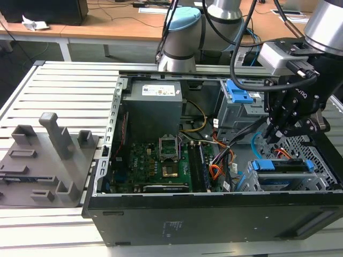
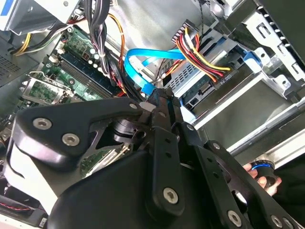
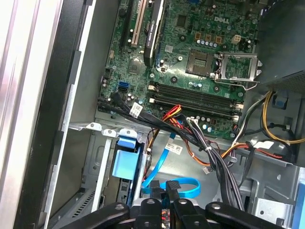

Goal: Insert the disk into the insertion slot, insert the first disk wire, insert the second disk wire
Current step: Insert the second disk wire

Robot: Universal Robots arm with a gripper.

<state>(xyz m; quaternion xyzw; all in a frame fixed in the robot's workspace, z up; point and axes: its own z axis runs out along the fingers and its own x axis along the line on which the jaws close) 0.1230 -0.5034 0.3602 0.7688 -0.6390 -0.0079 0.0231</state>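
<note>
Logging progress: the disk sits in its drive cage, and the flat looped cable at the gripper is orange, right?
No, that flat looped cable at the gripper is light blue, not orange, as the second wrist view shows. The rest holds.

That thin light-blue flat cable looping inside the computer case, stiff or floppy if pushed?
Probably floppy but springy: the second disk wire curls in a free-standing loop in the second wrist view. Likely light, being a thin flat ribbon. It would probably flex away when pushed.
</note>
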